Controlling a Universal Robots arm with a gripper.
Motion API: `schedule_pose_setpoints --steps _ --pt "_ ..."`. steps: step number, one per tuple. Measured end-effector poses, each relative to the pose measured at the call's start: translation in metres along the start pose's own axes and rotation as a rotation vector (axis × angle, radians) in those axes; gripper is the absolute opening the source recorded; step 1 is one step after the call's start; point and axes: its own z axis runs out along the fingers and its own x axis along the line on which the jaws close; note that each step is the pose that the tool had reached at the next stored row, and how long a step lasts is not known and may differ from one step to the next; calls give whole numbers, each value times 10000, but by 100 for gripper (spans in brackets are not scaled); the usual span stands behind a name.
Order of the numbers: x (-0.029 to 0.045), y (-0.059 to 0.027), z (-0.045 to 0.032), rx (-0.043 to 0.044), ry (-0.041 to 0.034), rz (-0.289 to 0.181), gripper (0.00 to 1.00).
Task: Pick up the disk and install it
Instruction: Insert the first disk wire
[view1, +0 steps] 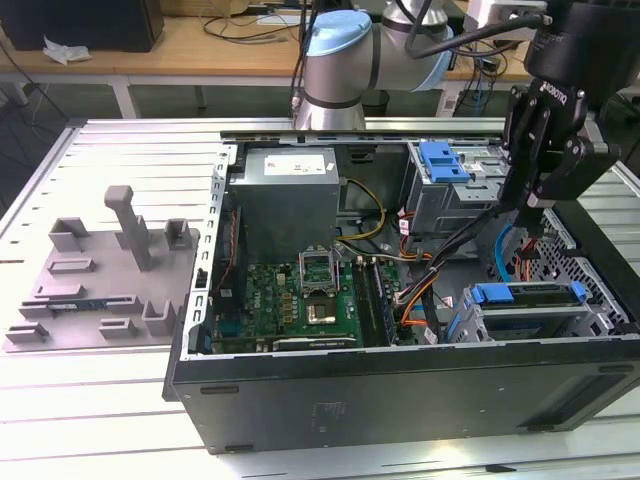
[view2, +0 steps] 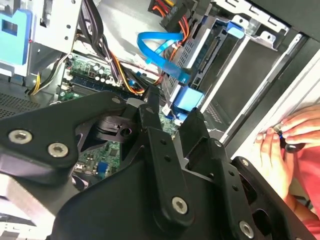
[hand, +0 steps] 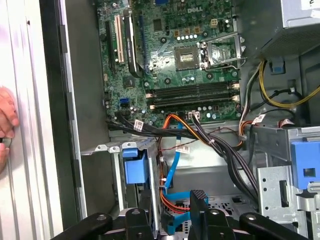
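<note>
The disk (view1: 528, 294) sits in the lower drive bay at the exterior view's right end of the open computer case (view1: 400, 390), with its bright blue carrier frame on top. The carrier's blue end tab (hand: 134, 166) shows in both wrist views (view2: 188, 98). My black gripper (view1: 535, 195) hangs above the case, a little above and behind the disk. It is open: the fingers (hand: 135, 220) stand apart with only cables between them. In the second wrist view the gripper (view2: 170, 117) is empty too.
A metal drive cage with a blue latch piece (view1: 445, 160) stands at the back of the case. Orange and blue cables (view1: 420, 300) cross beside the motherboard (view1: 300, 295). A grey fixture plate (view1: 100, 270) lies at the exterior view's left. A person's hand (view2: 292, 132) rests beside the case.
</note>
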Motion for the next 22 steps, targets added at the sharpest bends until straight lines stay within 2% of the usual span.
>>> schedule_pose_setpoints --steps 4,5,10,12,13,14,15,19,22 --pt "-77 -46 -11 -1 340 -1 44" --pt "-96 -62 -14 -7 449 -2 44" --pt "-151 -140 -21 -63 753 -8 44" --pt "-185 -191 -26 -105 953 -11 44" --pt "-206 -222 -28 -137 1081 -15 44" --pt "-227 -252 -31 -175 1229 -20 44" --pt "-256 -289 -35 -230 1409 -28 44" --pt "-306 -364 -42 -309 1589 -41 44" --pt "-359 -455 -49 -397 1719 -48 44"
